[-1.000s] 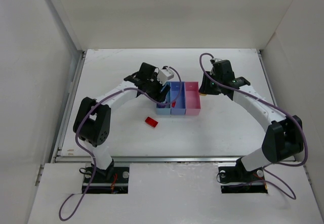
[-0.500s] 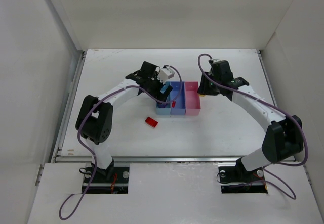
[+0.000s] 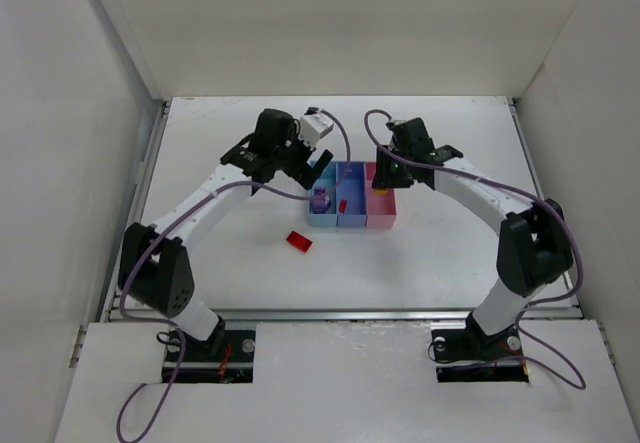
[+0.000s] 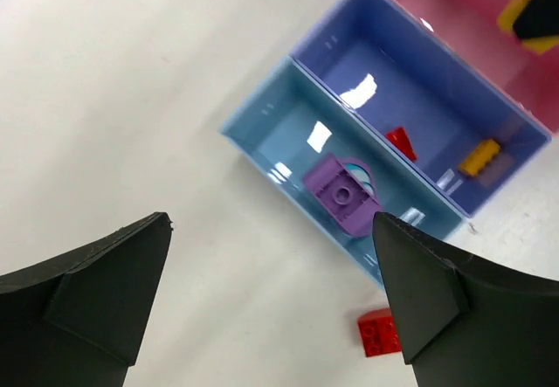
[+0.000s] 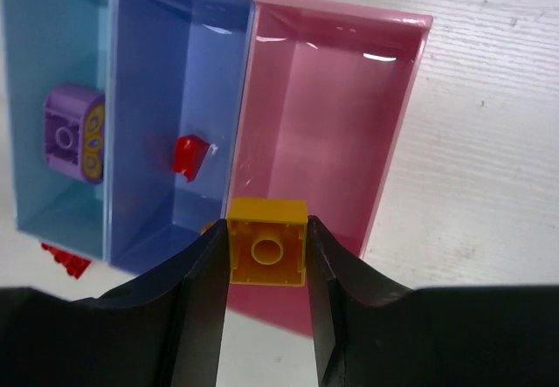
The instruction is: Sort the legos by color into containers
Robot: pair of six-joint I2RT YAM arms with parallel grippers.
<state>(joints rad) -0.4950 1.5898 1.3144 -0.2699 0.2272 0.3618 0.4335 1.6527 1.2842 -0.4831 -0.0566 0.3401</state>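
Note:
Three joined containers stand mid-table: light blue (image 3: 322, 213), blue-violet (image 3: 350, 178) and pink (image 3: 382, 213). A purple lego (image 4: 343, 195) lies in the light blue bin (image 4: 284, 120). My left gripper (image 4: 272, 221) hangs open and empty above the bin's left side. A small red piece (image 4: 402, 142) and an orange-yellow piece (image 4: 480, 155) lie in the blue-violet bin (image 4: 384, 72). My right gripper (image 5: 267, 240) is shut on a yellow lego (image 5: 267, 245), held above the near end of the pink bin (image 5: 332, 116).
A red lego (image 3: 299, 241) lies on the white table left of and nearer than the bins; it also shows as the red lego (image 4: 377, 332) by the left finger. White walls enclose the table on three sides.
My left gripper opened, left the purple lego in the light blue bin and drew back up and to the left. My right gripper moved left over the pink bin, still holding the yellow lego.

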